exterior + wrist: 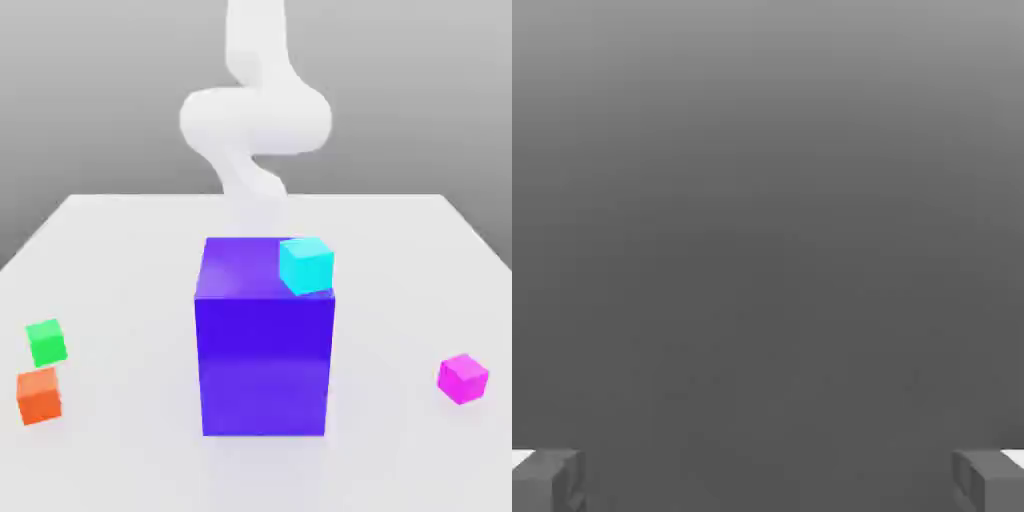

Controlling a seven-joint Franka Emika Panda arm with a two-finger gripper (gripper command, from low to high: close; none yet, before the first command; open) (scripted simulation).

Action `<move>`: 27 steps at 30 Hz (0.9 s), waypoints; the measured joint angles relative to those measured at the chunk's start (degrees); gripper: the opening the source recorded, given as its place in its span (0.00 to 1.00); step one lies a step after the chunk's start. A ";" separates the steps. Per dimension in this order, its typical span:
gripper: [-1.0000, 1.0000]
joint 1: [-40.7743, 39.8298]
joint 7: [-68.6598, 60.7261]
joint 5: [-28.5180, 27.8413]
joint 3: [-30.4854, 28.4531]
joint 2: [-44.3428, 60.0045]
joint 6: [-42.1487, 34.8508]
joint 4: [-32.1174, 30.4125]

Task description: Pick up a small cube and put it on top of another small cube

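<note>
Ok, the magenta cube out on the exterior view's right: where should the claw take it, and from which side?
Probably from straight above, closing on two opposite upright faces of the magenta cube. It sits alone on the white table, turned a little, so the wrist likely needs rotating to square the open claw to the faces.

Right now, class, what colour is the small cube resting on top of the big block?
Cyan: the small cube sits on the purple-blue block, clearest in the exterior view.
</note>
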 joint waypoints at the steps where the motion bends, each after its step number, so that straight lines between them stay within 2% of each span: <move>1: 0.50 0.36 0.94 -0.06 1.39 2.23 1.16 -0.82; 10: 0.50 3.69 10.00 -2.14 13.51 20.73 10.92 -7.71; 18: 0.50 9.42 20.78 -7.87 22.32 37.67 19.36 -13.73; 23: 0.50 14.96 28.11 -12.34 24.01 48.44 24.53 -17.36; 27: 0.50 20.97 34.79 -20.22 17.55 56.64 29.89 -16.31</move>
